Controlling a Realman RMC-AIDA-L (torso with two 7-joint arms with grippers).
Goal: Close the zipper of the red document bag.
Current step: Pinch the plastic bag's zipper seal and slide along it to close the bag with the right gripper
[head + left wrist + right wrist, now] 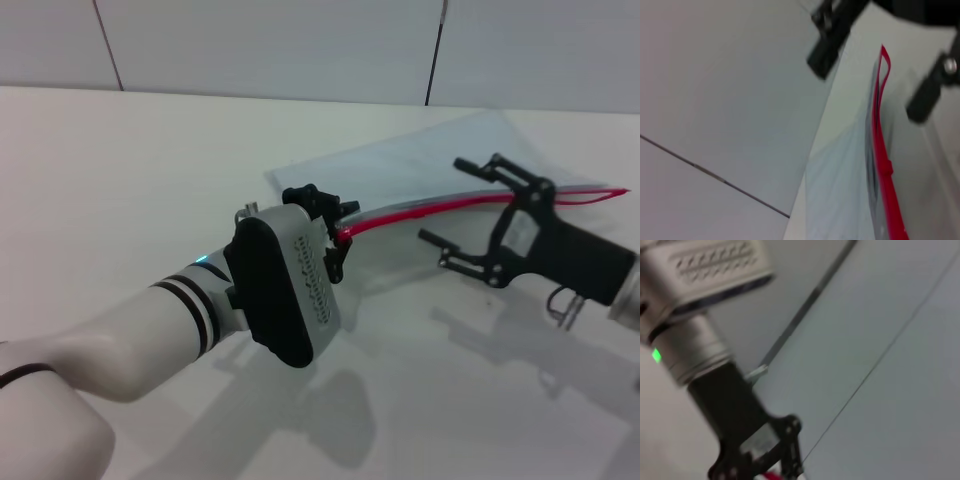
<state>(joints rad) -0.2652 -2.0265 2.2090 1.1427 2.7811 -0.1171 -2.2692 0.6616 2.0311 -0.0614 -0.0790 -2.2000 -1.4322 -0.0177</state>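
Note:
The red document bag [440, 160] is a translucent pale-blue pouch lying on the white table, its near end lifted. The zipper [470, 200] runs as a thin red strip along its near long edge. My left gripper [338, 235] is shut on the left end of that red edge. To the right, my right gripper [455, 205] stands open, one finger on either side of the zipper line without touching it. The left wrist view looks along the zipper [882, 150] and bag [840, 190] toward the right gripper's black fingers [826, 47].
The white table [150, 170] stretches wide to the left and front. A grey panelled wall [300, 45] rises behind it. The right wrist view shows the left arm's grey wrist [695, 345] and its black gripper [765, 460].

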